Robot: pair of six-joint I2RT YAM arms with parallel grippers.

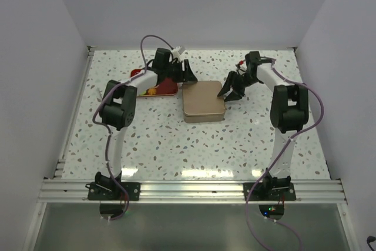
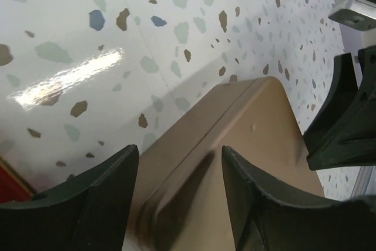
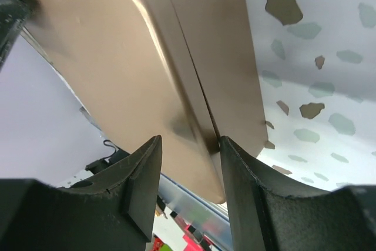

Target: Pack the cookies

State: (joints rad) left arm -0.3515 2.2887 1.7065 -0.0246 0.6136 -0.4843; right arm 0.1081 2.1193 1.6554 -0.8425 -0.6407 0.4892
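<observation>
Tan tin (image 1: 203, 101) sits lid-on mid-table (image 1: 194, 151), between both arms; left gripper (image 2: 179, 186) jaws open astride its far-left corner, right gripper (image 3: 189, 174) jaws open over the right rim seam; keep both grips level and matched; red tray (image 1: 167, 88) behind left jaws mostly hidden; cookies partly seen; lid seating unclear.

Tin (image 1: 203, 103): smooth metal, matt-satin bronze finish, soft sheen on its rounded lid edge. Counter (image 1: 194, 145): glossy terrazzo-look surface, white with grey and brown flecks, showing lamp glare. Left pincer (image 2: 179, 198) and right pincer (image 3: 189, 189): matt black plastic, faintly textured.
</observation>
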